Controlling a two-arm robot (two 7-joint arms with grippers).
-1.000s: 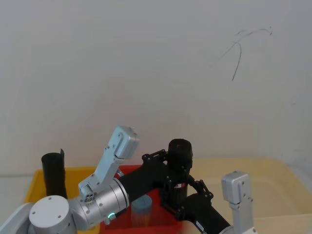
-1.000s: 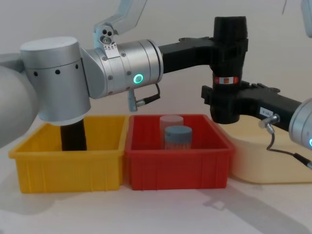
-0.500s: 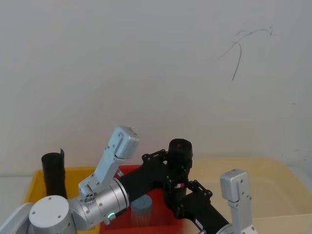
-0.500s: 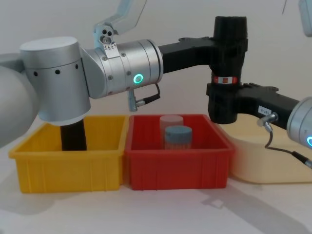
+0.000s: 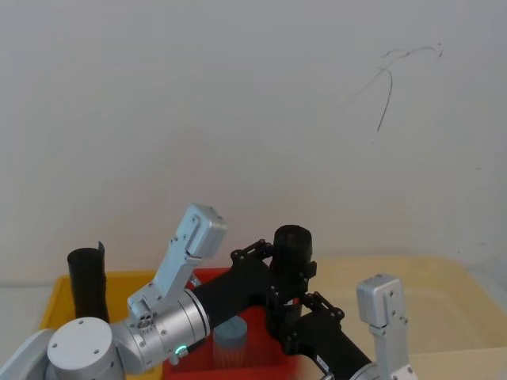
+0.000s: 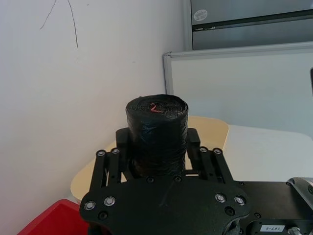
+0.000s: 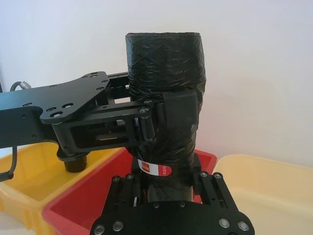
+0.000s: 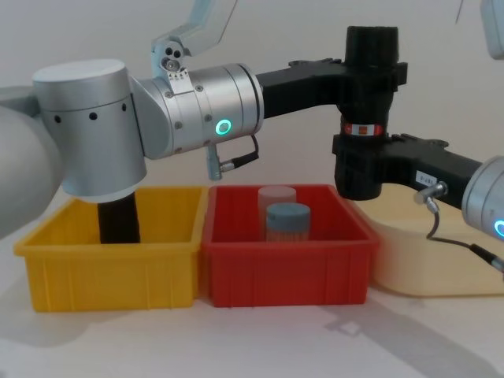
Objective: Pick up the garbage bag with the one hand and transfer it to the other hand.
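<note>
The garbage bag [image 8: 374,47], a tall black roll with a red-and-white label band [image 8: 362,129], is held upright in the air above the red bin's right end. My left gripper [image 8: 372,79] reaches in from the left and is just starting to open around the roll's upper half, above the label. My right gripper [image 8: 361,169] comes from the right and is shut on the roll's lower part, just under the label. In the right wrist view the garbage bag [image 7: 164,58] has a left finger pad [image 7: 181,115] at its side. In the left wrist view the garbage bag [image 6: 156,127] stands between both fingers.
A yellow bin [image 8: 110,264] at the left holds a plain black roll [image 8: 118,222]. The red bin [image 8: 287,268] in the middle holds two capped jars [image 8: 287,220]. A cream bin [image 8: 441,268] sits at the right. A white wall is close behind.
My right gripper has closed in on the bag's lower part and sits slightly higher under the label. The left arm and the bag have stayed put.
</note>
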